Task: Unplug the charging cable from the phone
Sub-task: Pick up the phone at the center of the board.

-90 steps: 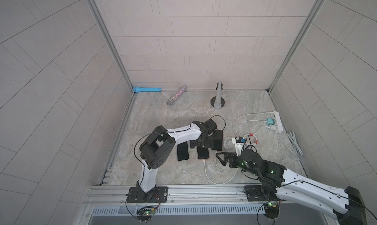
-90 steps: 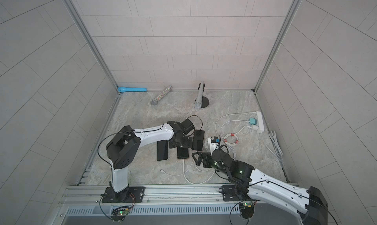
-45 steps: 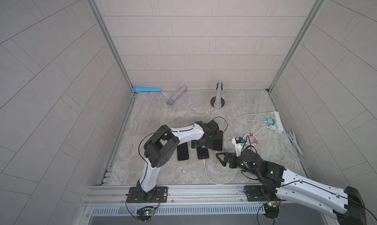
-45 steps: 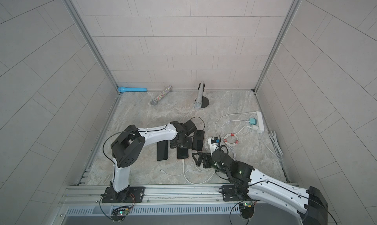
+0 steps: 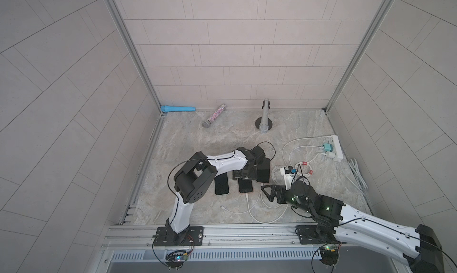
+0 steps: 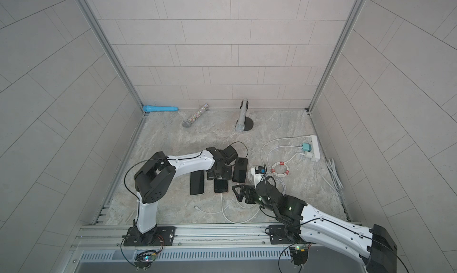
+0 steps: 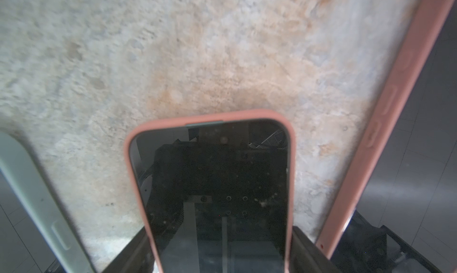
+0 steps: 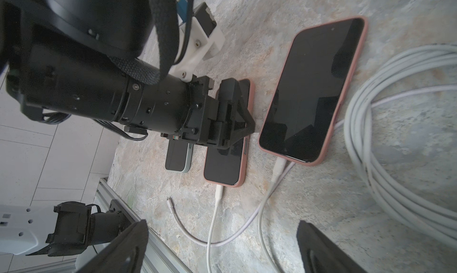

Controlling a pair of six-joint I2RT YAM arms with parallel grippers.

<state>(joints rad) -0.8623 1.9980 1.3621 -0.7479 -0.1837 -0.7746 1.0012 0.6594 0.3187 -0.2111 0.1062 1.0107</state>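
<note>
1. Left gripper (image 5: 243, 177): set low over the far half of the phone (image 5: 245, 187), jaws partly spread and straddling its pink case. In the left wrist view the fingers (image 7: 305, 249) sit right at the case's two long sides, but it cannot be told whether they press it.
2. Phone: flat and screen up on the table (image 5: 197, 140), about midway between the left and right edges and nearer the front edge. It is the middle one of a row of three.
3. Cable (image 5: 249, 206): white, with its plug seated in the phone's end that faces the front edge. From there it runs toward the front edge and loops to the right.
4. Right gripper (image 5: 268, 193): jaws spread wide and holding nothing. It hangs low over the cable loops, just right of the plug and clear of the phone.
5. Grey phone (image 5: 221, 185): lies on the left-edge side of the row. A loose plug (image 5: 222, 207) lies apart from it, toward the front edge.
6. Second pink phone (image 5: 263, 171): lies on the right-edge side of the row, with a cable of its own plugged in.
7. Power strip (image 5: 337, 148): lies along the right edge.
</note>
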